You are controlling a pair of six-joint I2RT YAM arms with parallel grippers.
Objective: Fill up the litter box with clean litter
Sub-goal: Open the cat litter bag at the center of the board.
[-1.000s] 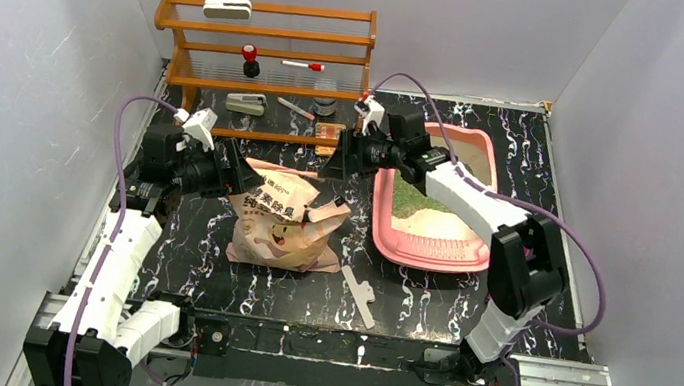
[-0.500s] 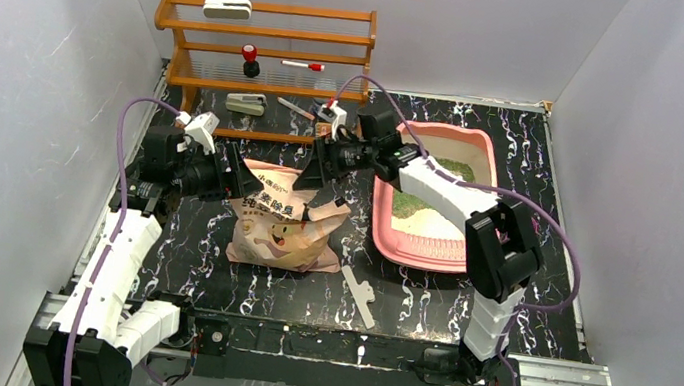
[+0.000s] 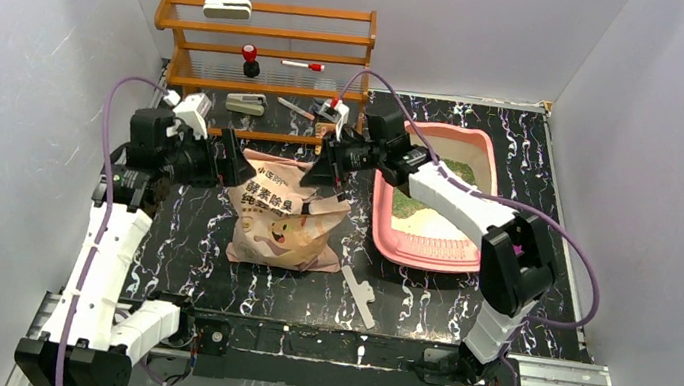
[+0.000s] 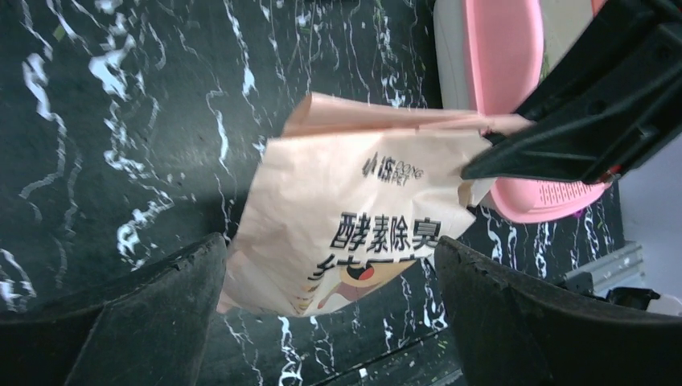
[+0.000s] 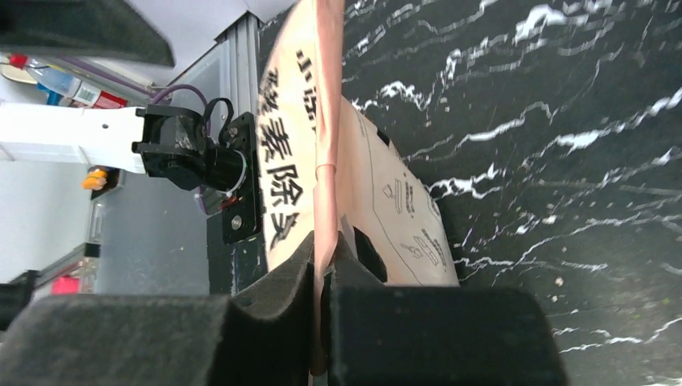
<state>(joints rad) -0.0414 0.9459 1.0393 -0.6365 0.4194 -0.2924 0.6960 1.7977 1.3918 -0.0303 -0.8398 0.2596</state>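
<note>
The pink litter box (image 3: 425, 258) lies right of centre, with a patch of green clean litter (image 3: 406, 203) on its pale floor. The beige printed bag (image 3: 282, 220) stands upright just left of it. My right gripper (image 3: 327, 173) reaches from over the box and is shut on the bag's pinched top edge (image 5: 326, 173), which runs between its pads (image 5: 277, 277). My left gripper (image 3: 239, 166) hovers open at the bag's upper left corner. In the left wrist view the bag (image 4: 354, 209) lies beyond my left gripper's wide-apart fingers (image 4: 185, 273), apart from them.
A wooden shelf rack (image 3: 269, 33) with small items stands at the back left. A pale flat tool (image 3: 359, 296) lies on the dark marbled table (image 3: 191, 232) in front of the bag. Grey walls close in on both sides.
My right gripper swung left from beside the litter box to the bag's top edge and shut on it. My left gripper opened wider and rose slightly away from the bag.
</note>
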